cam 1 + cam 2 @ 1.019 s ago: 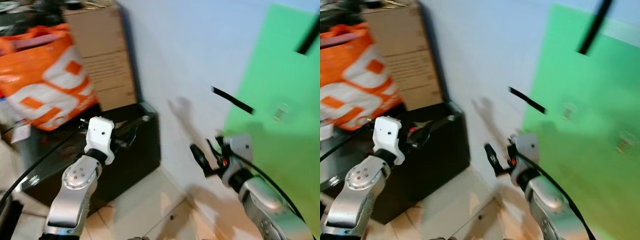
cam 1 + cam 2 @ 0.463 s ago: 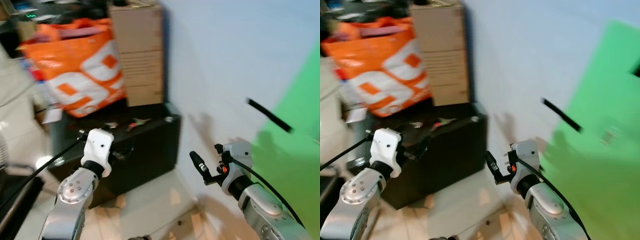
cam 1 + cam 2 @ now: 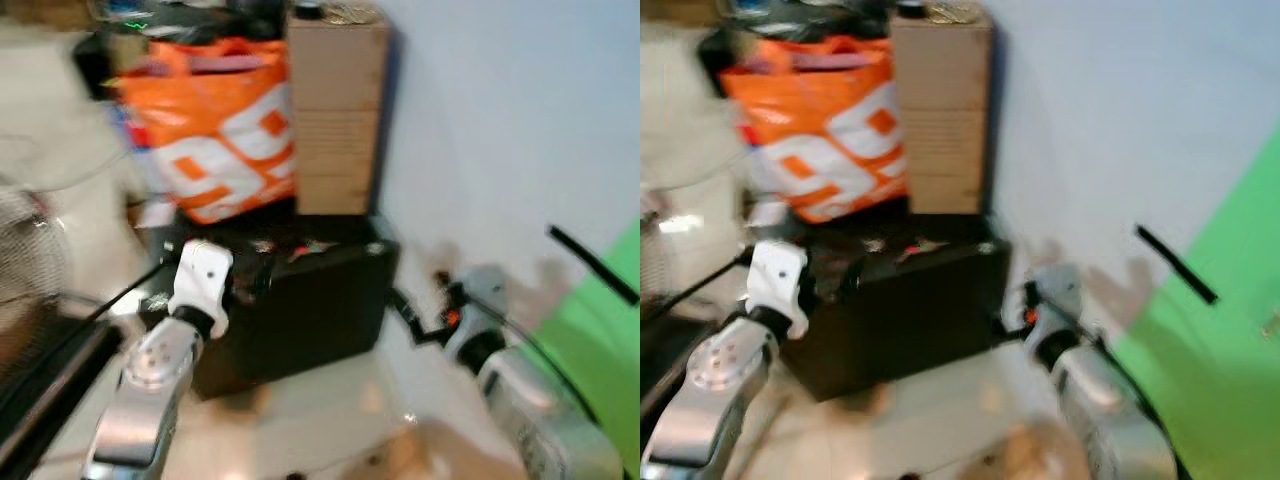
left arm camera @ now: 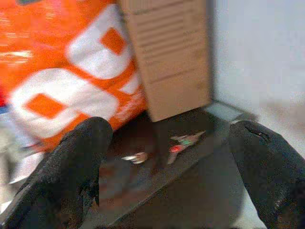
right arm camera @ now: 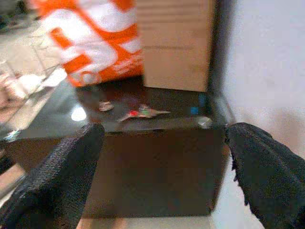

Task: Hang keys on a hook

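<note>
Wall (image 3: 480, 120): a pale, plain wall stood on the robot's right, with a bright green panel (image 3: 600, 330) lower down and a thin black bar (image 3: 590, 262) slanting across its edge
Orange bag (image 3: 215, 125): a large orange bag with white blocks stood on top of the cabinet, just beside the cardboard box
Cardboard box (image 3: 335, 110): a tall brown box stood on the cabinet's back edge, against the wall
Cabinet (image 3: 300, 320): a low black unit with a glossy top sat on the pale tiled floor (image 3: 320, 420) in front of the robot
Left gripper (image 4: 167, 171): raised in front of the cabinet, its two black fingers (image 4: 71, 167) spread wide apart and holding nothing
Right gripper (image 5: 157, 176): held near the cabinet's front right corner, fingers (image 5: 267, 167) likewise spread wide and empty
Keys (image 5: 142, 113): a small bunch with red and green tags lay flat on the cabinet top, near its front edge; a second small metal piece (image 5: 105, 106) lay just beside it
</note>
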You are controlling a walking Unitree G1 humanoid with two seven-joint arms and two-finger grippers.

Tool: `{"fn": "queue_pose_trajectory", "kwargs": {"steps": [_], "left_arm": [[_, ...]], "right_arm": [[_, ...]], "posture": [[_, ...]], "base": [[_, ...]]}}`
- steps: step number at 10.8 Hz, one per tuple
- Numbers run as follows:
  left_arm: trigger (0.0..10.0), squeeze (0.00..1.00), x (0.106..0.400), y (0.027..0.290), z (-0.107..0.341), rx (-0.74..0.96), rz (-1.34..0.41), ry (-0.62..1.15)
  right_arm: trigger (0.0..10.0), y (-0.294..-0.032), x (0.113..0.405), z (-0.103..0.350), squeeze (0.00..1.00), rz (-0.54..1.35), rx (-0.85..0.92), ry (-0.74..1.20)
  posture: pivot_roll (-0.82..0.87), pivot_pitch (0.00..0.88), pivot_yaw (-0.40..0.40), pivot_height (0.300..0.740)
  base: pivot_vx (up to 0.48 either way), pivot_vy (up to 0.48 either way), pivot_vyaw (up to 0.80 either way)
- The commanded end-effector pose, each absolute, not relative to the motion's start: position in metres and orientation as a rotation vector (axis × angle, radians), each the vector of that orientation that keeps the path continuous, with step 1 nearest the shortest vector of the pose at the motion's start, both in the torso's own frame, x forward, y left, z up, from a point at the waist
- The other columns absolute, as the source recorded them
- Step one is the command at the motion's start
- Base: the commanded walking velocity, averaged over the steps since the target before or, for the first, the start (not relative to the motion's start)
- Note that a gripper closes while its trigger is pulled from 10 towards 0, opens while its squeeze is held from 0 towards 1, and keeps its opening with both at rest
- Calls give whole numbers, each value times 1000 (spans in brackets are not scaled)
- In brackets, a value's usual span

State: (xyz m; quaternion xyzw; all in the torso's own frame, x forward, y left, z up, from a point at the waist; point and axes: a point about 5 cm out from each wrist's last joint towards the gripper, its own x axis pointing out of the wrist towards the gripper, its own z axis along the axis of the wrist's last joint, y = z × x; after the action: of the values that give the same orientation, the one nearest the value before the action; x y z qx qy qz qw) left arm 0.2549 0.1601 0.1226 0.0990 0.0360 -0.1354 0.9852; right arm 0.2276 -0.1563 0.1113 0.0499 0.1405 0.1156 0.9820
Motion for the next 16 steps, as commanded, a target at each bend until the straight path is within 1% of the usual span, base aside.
{"fn": "queue_pose_trajectory", "kwargs": {"steps": [1, 2, 3, 4, 5, 6, 8, 9, 10, 11, 13, 16], "left_arm": [[10000, 0, 259, 170, 121, 204, -207, 87], [10000, 0, 262, 173, 120, 185, -190, 101], [10000, 0, 264, 171, 121, 199, -208, 93], [10000, 0, 268, 169, 124, 207, -221, 76], [10000, 0, 273, 167, 125, 186, -190, 79], [10000, 0, 273, 167, 125, 193, -190, 79], [10000, 0, 274, 168, 128, 198, -168, 61], [10000, 0, 276, 169, 131, 216, -163, 49], [10000, 0, 278, 170, 134, 222, -155, 36], [10000, 0, 281, 175, 137, 203, -131, 19], [10000, 0, 285, 180, 142, 179, -106, 4], [10000, 0, 287, 180, 146, 187, -147, -5]], "right_arm": [[10000, -165, 230, 105, 1000, 138, 124, 303], [10000, -170, 230, 101, 1000, 56, 123, 320], [10000, -173, 229, 102, 1000, 21, 126, 319], [10000, -174, 229, 104, 1000, 6, 125, 309], [10000, -173, 229, 101, 1000, 11, 77, 307], [10000, -172, 230, 101, 1000, 8, 79, 305], [10000, -171, 242, 109, 1000, -25, 64, 261], [10000, -172, 247, 113, 906, -36, 67, 239], [10000, -173, 250, 115, 314, -34, 70, 219], [10000, -172, 254, 117, 0, -21, 60, 207], [10000, -171, 258, 121, 0, -11, 57, 194], [10000, -171, 259, 114, 0, -36, 40, 216]], "posture": [[-66, 0, 47, 740], [-86, 0, 58, 740], [-86, 0, 58, 740], [-86, 0, 69, 740], [-70, 0, 67, 740], [-67, 0, 66, 740], [-37, 0, 55, 740], [-26, 0, 50, 740], [-22, 0, 47, 740], [-25, 0, 46, 740], [-41, 0, 51, 740], [-27, 0, 44, 740]], "base": [[0, 0, 800], [0, 0, 800], [0, 0, 800], [0, 0, 800], [0, 0, 800], [0, 0, 800], [0, 0, 0], [0, 0, 0], [0, 0, 0], [0, 0, 0], [142, 0, 0], [335, 0, 0]]}}
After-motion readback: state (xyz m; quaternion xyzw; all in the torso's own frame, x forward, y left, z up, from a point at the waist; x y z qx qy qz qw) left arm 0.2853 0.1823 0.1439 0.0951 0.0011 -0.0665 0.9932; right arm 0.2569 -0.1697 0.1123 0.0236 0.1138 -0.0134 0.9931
